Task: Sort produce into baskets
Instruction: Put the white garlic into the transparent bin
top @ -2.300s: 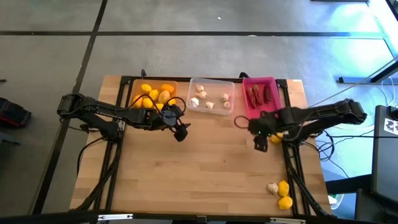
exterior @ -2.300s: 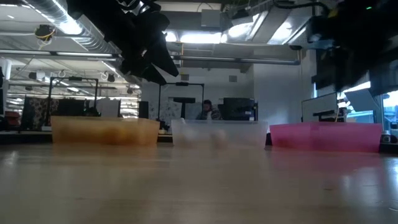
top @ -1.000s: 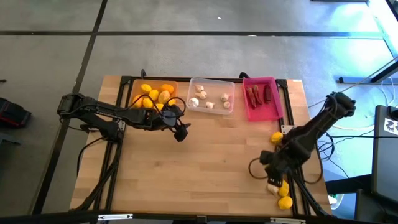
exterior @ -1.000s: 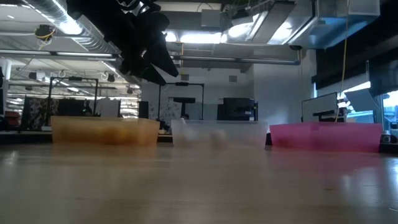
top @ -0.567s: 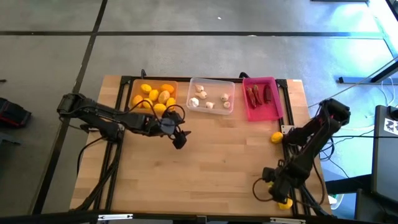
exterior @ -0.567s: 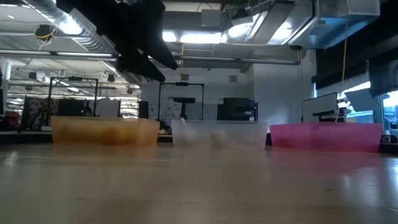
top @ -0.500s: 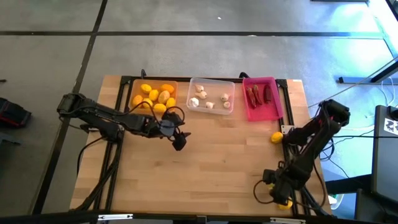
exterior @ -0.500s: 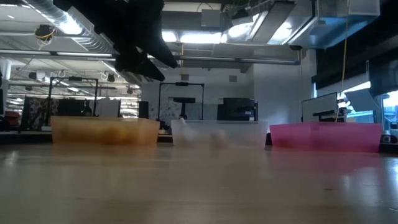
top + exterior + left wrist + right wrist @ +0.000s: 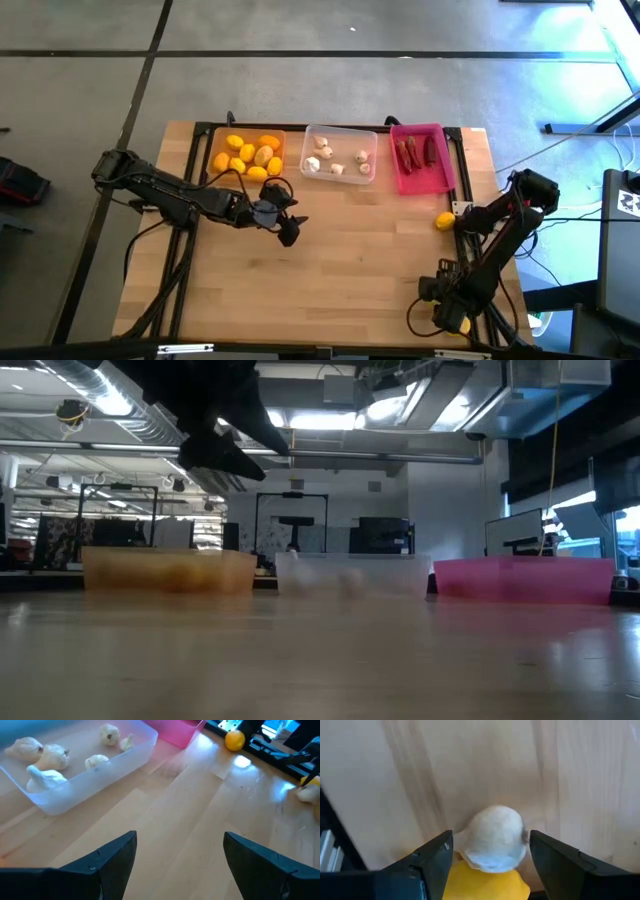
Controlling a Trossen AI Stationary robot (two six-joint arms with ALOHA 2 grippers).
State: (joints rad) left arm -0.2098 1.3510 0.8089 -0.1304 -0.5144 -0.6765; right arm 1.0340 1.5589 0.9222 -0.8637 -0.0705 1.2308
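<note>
two grippers, both with fingers spread and empty. right gripper (image 9: pixel 489 857) straddles a garlic bulb (image 9: pixel 496 838) at 5 o'clock. left gripper (image 9: pixel 179 851) hovers mid-table, 6 o'clock of the clear tray (image 9: pixel 95 775).

The left arm reaches across from its own side, slightly bent, its left pincer (image 9: pixel 290 229) hanging with fingers spread apart (image 9: pixel 107 862). The right arm folds back sharply at the elbow and angles down, its right pincer (image 9: pixel 441 312) low over the tabletop, fingers (image 9: pixel 427 862) parted wide, gripping nothing.
</note>
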